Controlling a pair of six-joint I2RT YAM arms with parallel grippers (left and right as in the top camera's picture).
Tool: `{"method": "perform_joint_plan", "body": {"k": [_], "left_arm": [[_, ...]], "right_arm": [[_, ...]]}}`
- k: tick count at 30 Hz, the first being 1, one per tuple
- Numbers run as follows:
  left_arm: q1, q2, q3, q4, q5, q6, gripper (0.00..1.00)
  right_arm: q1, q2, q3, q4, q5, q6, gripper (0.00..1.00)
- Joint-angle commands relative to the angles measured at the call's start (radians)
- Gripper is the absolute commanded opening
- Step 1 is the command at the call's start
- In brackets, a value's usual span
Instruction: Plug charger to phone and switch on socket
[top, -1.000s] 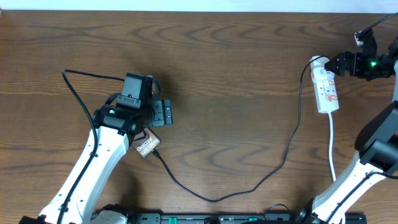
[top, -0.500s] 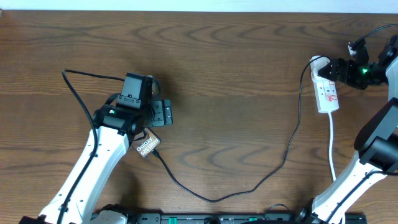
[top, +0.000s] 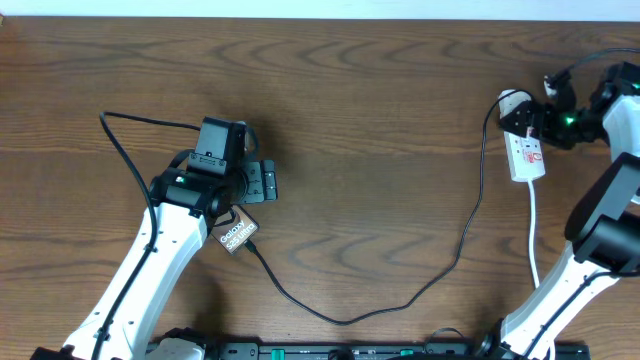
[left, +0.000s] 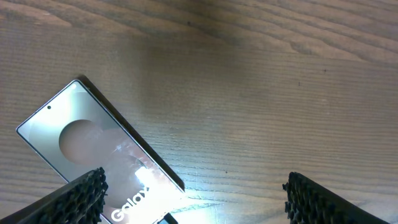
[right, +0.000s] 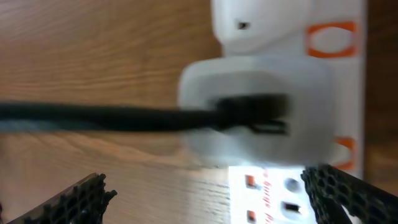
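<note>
The phone (top: 237, 235) lies under my left arm, brownish with white Galaxy lettering; it also shows at the lower left of the left wrist view (left: 93, 140). The charger cable (top: 345, 319) runs from the phone's lettered end in a long loop to a white adapter (right: 255, 118) plugged into the socket (top: 526, 150). Its tip (left: 163, 219) touches the phone's end; I cannot tell if it is seated. My left gripper (top: 262, 183) (left: 196, 199) is open and empty above the table beside the phone. My right gripper (top: 531, 120) (right: 214, 199) is open over the socket's far end (right: 292, 193).
The socket's white cord (top: 535, 235) runs toward the near edge beside my right arm. A thicker black robot cable (top: 125, 150) loops at the left of my left arm. The table is dark wood (top: 380, 120).
My right gripper has moved left over the socket's far end and its wrist has turned. The left arm, phone and cable have not moved.
</note>
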Motion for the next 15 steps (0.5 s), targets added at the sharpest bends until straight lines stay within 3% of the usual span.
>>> {"method": "perform_joint_plan", "body": {"k": [1,15], "left_arm": [[-0.003,0.002,0.018,-0.001,-0.005,0.013,0.89],[-0.003,0.002,0.018,-0.007,-0.005,0.012,0.89]], "right_arm": [[0.017,0.005,-0.003,0.011,-0.024,-0.014,0.99],[0.019,0.005,-0.003,0.026,0.089,-0.036,0.99]]}}
